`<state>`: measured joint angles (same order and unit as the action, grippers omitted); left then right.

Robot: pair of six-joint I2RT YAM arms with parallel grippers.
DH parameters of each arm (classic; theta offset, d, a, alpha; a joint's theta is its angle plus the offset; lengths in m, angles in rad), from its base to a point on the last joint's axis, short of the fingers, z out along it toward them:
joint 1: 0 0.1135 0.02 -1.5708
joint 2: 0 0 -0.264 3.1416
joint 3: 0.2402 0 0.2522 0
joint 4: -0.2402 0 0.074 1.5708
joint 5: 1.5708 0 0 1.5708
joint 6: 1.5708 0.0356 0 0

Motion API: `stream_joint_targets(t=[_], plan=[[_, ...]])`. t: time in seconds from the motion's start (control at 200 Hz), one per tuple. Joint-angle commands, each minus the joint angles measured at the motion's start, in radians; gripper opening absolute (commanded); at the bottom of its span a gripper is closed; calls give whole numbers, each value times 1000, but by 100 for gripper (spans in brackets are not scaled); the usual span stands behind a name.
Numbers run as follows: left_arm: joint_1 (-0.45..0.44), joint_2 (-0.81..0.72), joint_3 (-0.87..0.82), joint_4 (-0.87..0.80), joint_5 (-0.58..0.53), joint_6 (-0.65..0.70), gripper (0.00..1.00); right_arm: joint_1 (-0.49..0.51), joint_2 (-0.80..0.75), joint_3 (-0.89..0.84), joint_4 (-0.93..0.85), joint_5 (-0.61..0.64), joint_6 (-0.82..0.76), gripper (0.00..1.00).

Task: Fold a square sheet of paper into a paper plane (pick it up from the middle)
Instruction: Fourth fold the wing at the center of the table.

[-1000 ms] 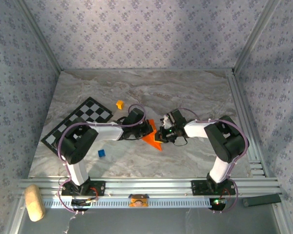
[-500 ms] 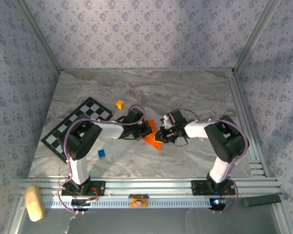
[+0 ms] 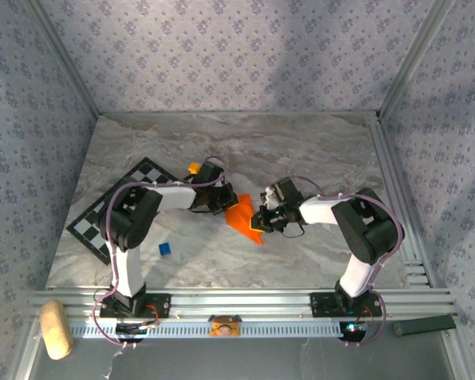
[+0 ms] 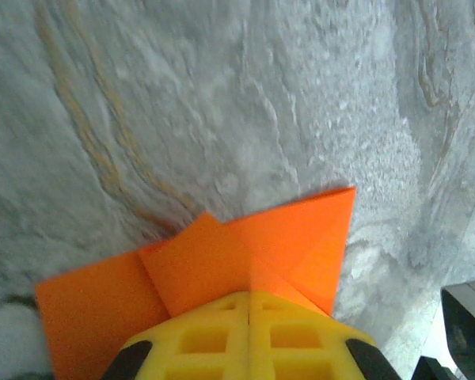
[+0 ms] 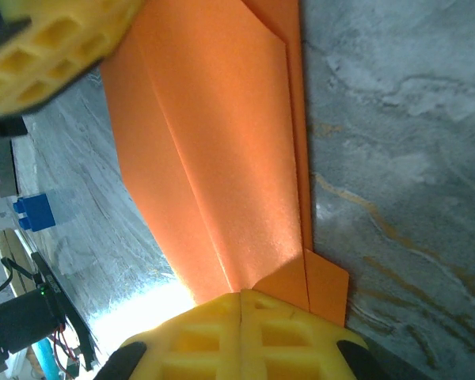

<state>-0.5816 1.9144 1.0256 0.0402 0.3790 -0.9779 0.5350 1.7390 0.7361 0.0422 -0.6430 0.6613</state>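
The orange paper (image 3: 242, 214) (already creased into a pointed, layered shape) is seen near the middle of the marble table (image 3: 317, 150), between the two arms. It is pinched at one edge by the left gripper (image 4: 249, 299), whose yellow fingers are pressed together on it, and at its narrow end by the right gripper (image 5: 241, 299), likewise closed on it. A blue cube (image 3: 165, 249), a yellow-orange cube (image 3: 194, 169) and a checkered board (image 3: 134, 198) are found further left
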Motion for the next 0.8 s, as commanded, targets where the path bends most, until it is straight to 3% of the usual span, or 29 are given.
stream_joint_targets(t=[0.0,0.48,0.8], plan=[[72,37,20,-72,-120,67,1,-7,24,-61,-163,85,-25,0],[88,-43,103,-157,-129,171,4,-10,42,-53,-150,63,-25,0],[-24,-144,56,-112,-103,132,6,-11,42,-37,-160,63,-25,0]])
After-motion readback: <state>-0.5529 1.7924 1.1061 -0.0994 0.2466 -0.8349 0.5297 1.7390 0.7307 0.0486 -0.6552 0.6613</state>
